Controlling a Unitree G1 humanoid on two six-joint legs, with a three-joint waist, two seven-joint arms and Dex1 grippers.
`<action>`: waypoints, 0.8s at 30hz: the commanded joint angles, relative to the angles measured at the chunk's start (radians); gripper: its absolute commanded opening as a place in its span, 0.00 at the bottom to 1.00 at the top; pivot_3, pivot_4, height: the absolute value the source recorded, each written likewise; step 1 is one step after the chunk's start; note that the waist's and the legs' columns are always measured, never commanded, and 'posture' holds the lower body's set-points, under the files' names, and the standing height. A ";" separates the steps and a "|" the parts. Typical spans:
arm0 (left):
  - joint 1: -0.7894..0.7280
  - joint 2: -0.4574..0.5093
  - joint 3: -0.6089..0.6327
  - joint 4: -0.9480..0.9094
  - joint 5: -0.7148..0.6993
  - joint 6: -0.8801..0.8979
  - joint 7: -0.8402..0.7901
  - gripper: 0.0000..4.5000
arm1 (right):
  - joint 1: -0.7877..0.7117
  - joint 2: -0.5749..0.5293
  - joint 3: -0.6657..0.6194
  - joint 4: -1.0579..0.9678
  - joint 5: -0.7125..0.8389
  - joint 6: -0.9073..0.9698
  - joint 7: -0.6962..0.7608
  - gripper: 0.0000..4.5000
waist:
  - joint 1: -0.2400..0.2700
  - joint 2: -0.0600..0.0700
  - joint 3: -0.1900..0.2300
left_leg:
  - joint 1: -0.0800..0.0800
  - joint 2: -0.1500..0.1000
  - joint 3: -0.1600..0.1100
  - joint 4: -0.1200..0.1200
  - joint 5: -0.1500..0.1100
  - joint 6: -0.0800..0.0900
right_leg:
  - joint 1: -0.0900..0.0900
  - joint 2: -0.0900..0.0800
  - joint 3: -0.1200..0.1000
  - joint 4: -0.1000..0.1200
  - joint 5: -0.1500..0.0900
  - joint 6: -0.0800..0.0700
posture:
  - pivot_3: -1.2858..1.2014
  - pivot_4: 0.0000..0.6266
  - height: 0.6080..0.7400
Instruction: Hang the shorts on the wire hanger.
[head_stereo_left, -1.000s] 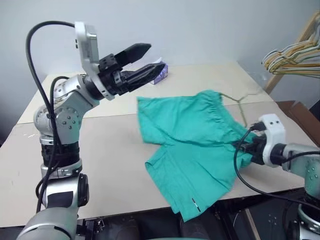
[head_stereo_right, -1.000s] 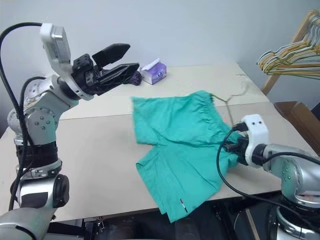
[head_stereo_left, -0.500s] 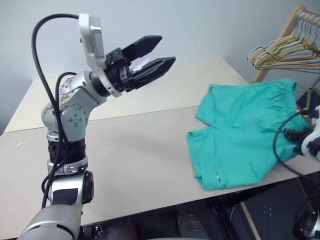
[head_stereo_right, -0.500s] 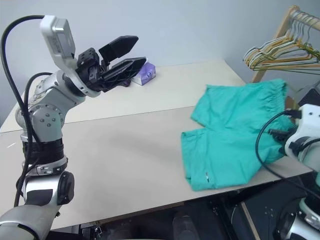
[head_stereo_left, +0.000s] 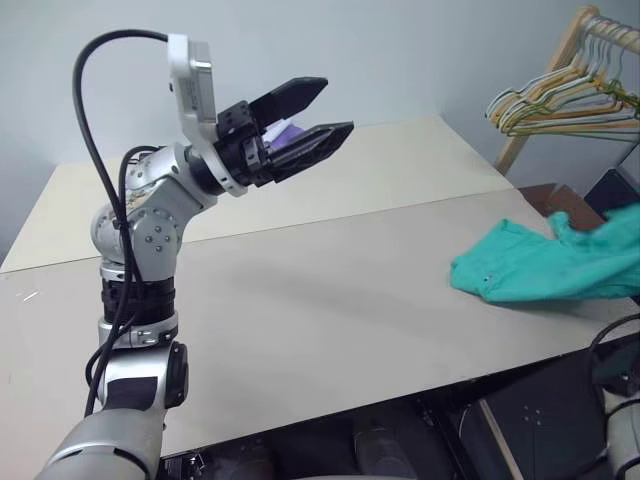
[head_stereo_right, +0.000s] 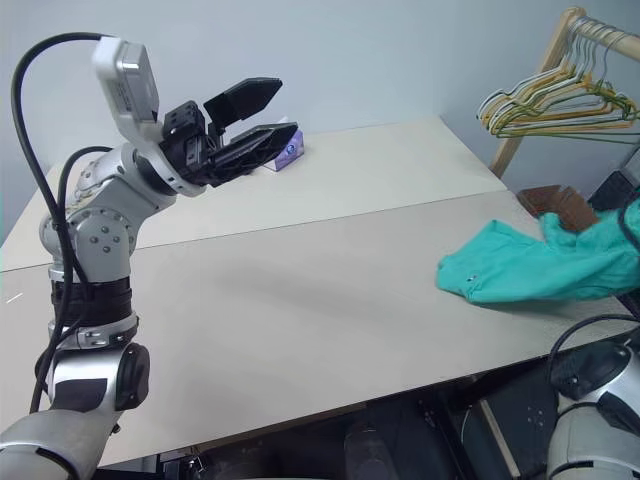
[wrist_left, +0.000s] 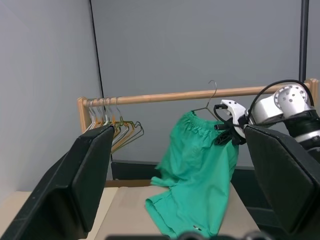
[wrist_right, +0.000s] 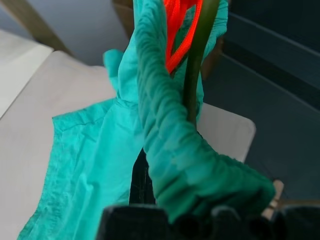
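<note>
I have the left claw (head_stereo_left: 310, 118) raised over the far left part of the bench (head_stereo_left: 300, 300), its two black fingers (head_stereo_left: 290, 95) spread wide apart with nothing between them. Just behind those fingers, near the far edge of the bench, a small purple tissue box (head_stereo_right: 288, 150) sits partly hidden.

The right claw (wrist_left: 225, 132) is out past the right edge of the bench, and I see it from the left wrist camera: it is lifted up in front of the wooden clothes rail (wrist_left: 200, 94) and clamped tight on the gathered waistband of the shorts (wrist_left: 197, 170). The right wrist camera confirms this, with the bunched teal waistband sitting right at the fingertips together with the thin stem of the wire hanger (wrist_right: 197, 65) and a strand of orange cord (wrist_right: 179, 30). The wire hanger's hook (wrist_left: 214, 87) pokes up above the waistband, close to the rail; I cannot tell whether it touches the rail.

The shorts hang from that grip, and their legs trail down onto the right edge of the bench, where the teal cloth lies crumpled.

A bundle of pale hangers (head_stereo_left: 545, 100) hangs on the rail beyond the far right corner of the bench.
</note>
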 joint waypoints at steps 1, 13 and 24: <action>-0.027 0.003 0.006 -0.012 -0.004 -0.017 -0.004 0.99 | -0.064 -0.045 -0.025 0.029 -0.069 0.008 0.008 0.00 | 0.000 0.001 0.000 | 0.000 0.000 0.000 0.000 0.000 0.000 | 0.000 0.000 0.000 0.000 0.000 0.000 | 0.42 0.07 1.00; -0.025 0.009 0.002 -0.024 -0.006 -0.008 -0.003 0.99 | -0.111 -0.092 -0.118 0.241 -0.263 -0.072 0.089 0.00 | -0.001 0.004 -0.002 | 0.001 0.000 0.002 0.000 0.000 0.000 | 0.000 0.000 0.001 -0.001 0.000 0.001 | 0.42 0.07 1.00; -0.032 0.015 0.000 -0.026 -0.007 -0.003 -0.003 0.99 | -0.038 -0.103 -0.056 0.231 -0.284 -0.121 0.224 0.00 | -0.003 0.004 -0.002 | 0.002 0.000 0.002 -0.001 0.000 0.000 | 0.001 0.000 0.001 -0.002 -0.001 0.001 | 0.42 0.07 1.00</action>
